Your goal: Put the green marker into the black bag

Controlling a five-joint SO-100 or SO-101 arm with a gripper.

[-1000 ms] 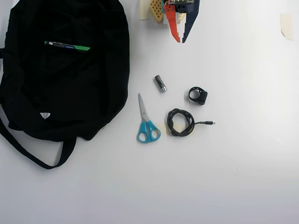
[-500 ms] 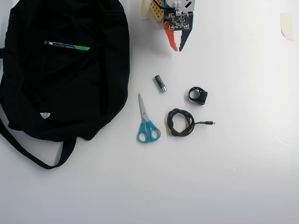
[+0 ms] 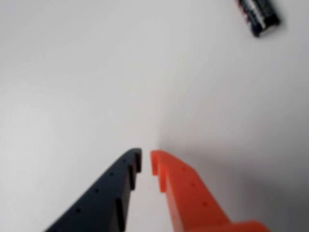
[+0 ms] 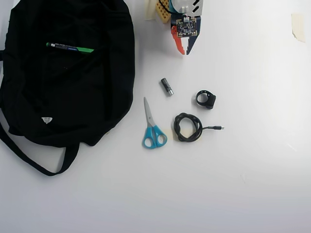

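Observation:
In the overhead view the green marker [image 4: 69, 48] lies flat on top of the black bag [image 4: 73, 97], near the bag's upper left, with its green cap pointing right. The bag fills the left side of the table, its strap trailing to the lower left. My gripper [image 4: 186, 51] hangs at the top centre, well to the right of the bag and apart from the marker. In the wrist view the gripper [image 3: 146, 162] shows its dark blue and orange fingers almost touching, with nothing between them. Neither marker nor bag appears in the wrist view.
A short grey-black battery [image 4: 167, 87] [image 3: 258, 14] lies just below the gripper. Blue-handled scissors [image 4: 153, 126], a coiled black cable [image 4: 188, 127] and a small black ring part [image 4: 206, 99] sit mid-table. A piece of tape [image 4: 298, 26] is at the top right.
The gripper's fingers, spread apart a second ago, have come together. The wrist has tipped so its circuit board now faces the overhead camera. Marker and bag have not moved.

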